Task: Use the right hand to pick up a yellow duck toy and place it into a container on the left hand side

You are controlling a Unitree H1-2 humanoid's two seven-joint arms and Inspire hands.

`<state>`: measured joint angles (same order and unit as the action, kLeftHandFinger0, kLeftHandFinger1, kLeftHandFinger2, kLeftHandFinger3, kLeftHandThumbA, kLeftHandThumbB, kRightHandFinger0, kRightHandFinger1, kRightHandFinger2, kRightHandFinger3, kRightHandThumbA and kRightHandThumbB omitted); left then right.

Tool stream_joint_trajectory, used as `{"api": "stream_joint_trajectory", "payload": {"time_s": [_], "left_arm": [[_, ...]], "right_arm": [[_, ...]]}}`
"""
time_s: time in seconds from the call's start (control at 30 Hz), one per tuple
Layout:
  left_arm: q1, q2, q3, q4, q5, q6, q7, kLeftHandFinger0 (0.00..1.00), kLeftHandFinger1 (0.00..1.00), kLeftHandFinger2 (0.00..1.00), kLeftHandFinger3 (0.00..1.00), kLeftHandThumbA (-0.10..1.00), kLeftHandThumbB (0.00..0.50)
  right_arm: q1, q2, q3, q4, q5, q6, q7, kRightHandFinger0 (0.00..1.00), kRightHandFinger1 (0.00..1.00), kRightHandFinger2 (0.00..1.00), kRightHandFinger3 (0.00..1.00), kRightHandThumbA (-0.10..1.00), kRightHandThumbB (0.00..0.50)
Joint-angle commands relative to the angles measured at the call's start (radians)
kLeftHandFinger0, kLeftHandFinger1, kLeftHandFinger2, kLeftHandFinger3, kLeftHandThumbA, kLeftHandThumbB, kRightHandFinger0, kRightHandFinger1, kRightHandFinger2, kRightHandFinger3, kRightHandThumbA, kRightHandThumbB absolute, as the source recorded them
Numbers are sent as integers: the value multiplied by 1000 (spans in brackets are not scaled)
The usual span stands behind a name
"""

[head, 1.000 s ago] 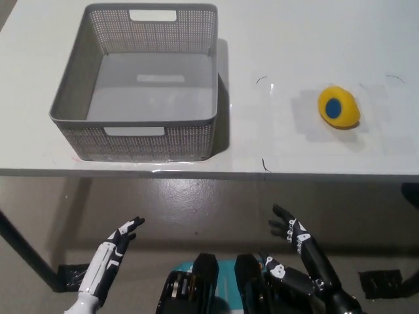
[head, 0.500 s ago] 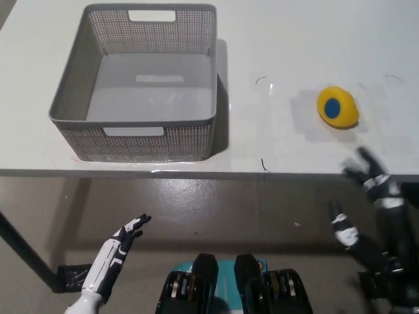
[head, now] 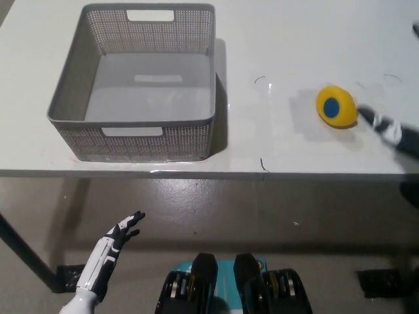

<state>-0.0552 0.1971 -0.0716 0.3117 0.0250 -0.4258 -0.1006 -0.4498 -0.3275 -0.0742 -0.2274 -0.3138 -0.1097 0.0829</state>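
Your black right hand [head: 387,128] reaches in from the frame's right edge, its grip blurred and unreadable, just right of the round yellow duck toy [head: 336,106] on the white table [head: 275,39], right of centre. The grey mesh plastic basket [head: 69,98] waits upper left; your white left hand [head: 114,239] rests spread and empty, lower left.

Single head view, steeply downward, over table [head: 275,39] edge and floor [head: 216,203]

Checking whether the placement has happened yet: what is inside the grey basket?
Nothing: the grey basket shows a bare floor. The near wall hides a strip of it. The yellow duck toy sits on the table, right hand beside it.
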Motion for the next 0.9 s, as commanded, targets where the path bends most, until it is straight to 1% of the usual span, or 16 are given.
{"api": "stream_joint_trajectory", "payload": {"time_s": [0.0,0.03,0.07,0.17,0.33,0.47,0.6,0.67,0.7,0.8,0.87], "left_arm": [[2,6,12,-37,-18,-44,-11,951,1000,1000,1000,1000,500],[4,7,14,-37,-18,-44,-11,962,1000,1000,1000,1000,500],[3,8,14,-36,-18,-44,-12,965,1000,1000,1000,1000,500],[5,7,19,-32,-15,-44,-9,965,1000,1000,1000,1000,500],[8,6,26,-22,-21,-44,-11,954,1000,1000,1000,1000,500],[11,5,26,-22,-19,-44,-10,947,1000,1000,1000,1000,500],[10,2,23,-26,-11,-44,-7,946,1000,1000,1000,1000,500],[13,-1,25,-29,-11,-44,-5,951,1000,1000,1000,1000,500],[12,-1,25,-27,-12,-44,-5,950,1000,1000,1000,1000,500],[25,5,28,-27,-17,-44,-9,954,1000,1000,1000,1000,500],[30,5,27,-33,-7,-44,-5,961,1000,1000,1000,1000,500]], "right_arm": [[-235,-72,43,190,-90,165,64,1000,1000,1000,1000,861,403],[-283,-80,59,261,-97,163,65,1000,1000,1000,1000,830,398],[-303,-83,66,293,-98,160,64,1000,1000,1000,1000,824,398],[-415,-102,120,472,-139,152,57,1000,1000,1000,1000,810,417],[-560,-112,189,746,-150,105,51,1000,1000,1000,1000,780,406],[-663,-105,239,960,-165,91,37,1000,1000,1000,1000,776,436],[-699,-97,267,1097,-157,64,4,1000,1000,1000,1000,781,419],[-714,-91,280,1175,-153,47,-12,1000,1000,1000,1000,802,440],[-721,-88,289,1207,-158,52,-18,1000,1000,1000,1000,802,435],[-725,-77,316,1286,-172,31,-51,1000,1000,1000,1000,769,449],[-725,-81,352,1338,-199,17,-82,1000,1000,1000,1000,811,460]]}}
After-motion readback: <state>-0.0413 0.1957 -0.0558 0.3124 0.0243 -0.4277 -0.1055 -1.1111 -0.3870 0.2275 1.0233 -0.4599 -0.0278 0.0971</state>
